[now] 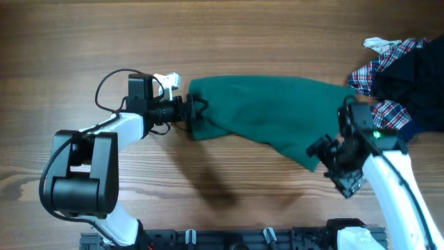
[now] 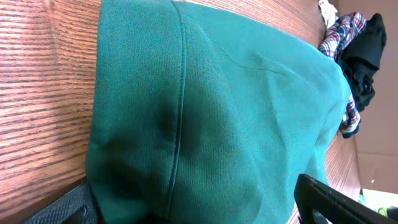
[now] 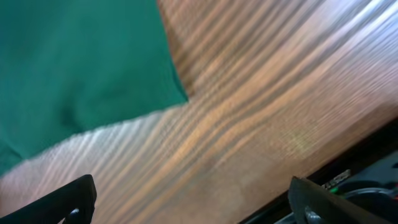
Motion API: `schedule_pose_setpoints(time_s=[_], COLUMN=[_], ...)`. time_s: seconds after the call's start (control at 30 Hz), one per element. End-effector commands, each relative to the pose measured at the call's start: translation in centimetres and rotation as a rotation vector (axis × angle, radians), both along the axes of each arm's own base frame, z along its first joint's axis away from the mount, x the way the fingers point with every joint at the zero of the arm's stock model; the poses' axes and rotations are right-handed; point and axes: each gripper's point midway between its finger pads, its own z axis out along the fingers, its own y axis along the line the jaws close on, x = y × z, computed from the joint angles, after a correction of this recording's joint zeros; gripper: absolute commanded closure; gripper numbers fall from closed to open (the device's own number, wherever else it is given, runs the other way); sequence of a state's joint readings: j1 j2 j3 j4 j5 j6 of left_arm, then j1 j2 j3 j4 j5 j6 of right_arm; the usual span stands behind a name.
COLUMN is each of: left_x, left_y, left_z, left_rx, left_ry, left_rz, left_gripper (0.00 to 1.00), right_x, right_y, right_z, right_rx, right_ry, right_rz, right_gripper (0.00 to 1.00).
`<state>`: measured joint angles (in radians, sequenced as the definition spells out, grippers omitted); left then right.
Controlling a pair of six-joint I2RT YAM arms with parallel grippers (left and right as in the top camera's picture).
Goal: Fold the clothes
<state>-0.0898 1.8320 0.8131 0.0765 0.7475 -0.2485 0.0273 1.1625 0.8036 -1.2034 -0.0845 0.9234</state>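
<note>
Two grippers, both spread wide, neither pinching anything. Green garment (image 1: 267, 111) lies stretched across the middle of the table (image 1: 229, 42). Left gripper (image 1: 189, 111) sits at its left end, cloth bunched between the jaws. Right gripper (image 1: 336, 167) hangs over bare wood just beside the lower-right corner. Plaid shirt (image 1: 378, 76) and dark garment (image 1: 416, 76) are piled at the far right.

Wooden table (image 1: 69, 42) holds green garment (image 1: 263, 111), plaid shirt (image 1: 369, 73), dark garment (image 1: 418, 76).
</note>
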Motion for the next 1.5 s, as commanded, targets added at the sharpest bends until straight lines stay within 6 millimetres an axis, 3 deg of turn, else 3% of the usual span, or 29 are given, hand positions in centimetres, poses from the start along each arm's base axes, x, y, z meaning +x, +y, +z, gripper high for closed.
schedule_pose_setpoints(time_s=[0.0, 0.07, 0.2, 0.33, 0.57, 0.67, 0.83, 1.07, 1.47], left_x=[0.2, 0.1, 0.1, 0.1, 0.1, 0.1, 0.1, 0.1, 0.1], left_y=[0.3, 0.3, 0.3, 0.3, 0.3, 0.3, 0.3, 0.3, 0.3], left_z=[-0.8, -0.9, -0.8, -0.9, -0.9, -0.9, -0.9, -0.9, -0.9], left_rx=[0.028, 0.028, 0.027, 0.028, 0.028, 0.028, 0.028, 0.028, 0.028], left_ry=[0.019, 0.019, 0.019, 0.019, 0.019, 0.019, 0.019, 0.019, 0.019], left_rz=[0.021, 0.021, 0.021, 0.021, 0.021, 0.021, 0.021, 0.021, 0.021], left_gripper=[0.0, 0.0, 0.0, 0.0, 0.0, 0.0, 0.0, 0.0, 0.0], right_x=[0.1, 0.3, -0.3, 0.1, 2.4, 2.0, 4.3, 4.8, 6.0], right_y=[2.5, 3.4, 3.4, 2.8, 2.2, 1.2, 1.8, 0.6, 2.0], right_z=[-0.6, -1.2, -3.2, -3.5, -3.5, -4.7, -5.1, -7.3, -7.1], right_rx=[0.149, 0.199, 0.2, 0.155, 0.1, 0.044, 0.073, 0.01, 0.082], right_ry=[-0.105, -0.148, -0.135, -0.159, -0.261, -0.229, -0.288, -0.225, -0.282], right_rz=[0.089, 0.146, 0.147, 0.198, 0.286, 0.275, 0.273, 0.242, 0.285], right_gripper=[0.0, 0.0, 0.06, 0.06, 0.05, 0.05, 0.06, 0.06, 0.07])
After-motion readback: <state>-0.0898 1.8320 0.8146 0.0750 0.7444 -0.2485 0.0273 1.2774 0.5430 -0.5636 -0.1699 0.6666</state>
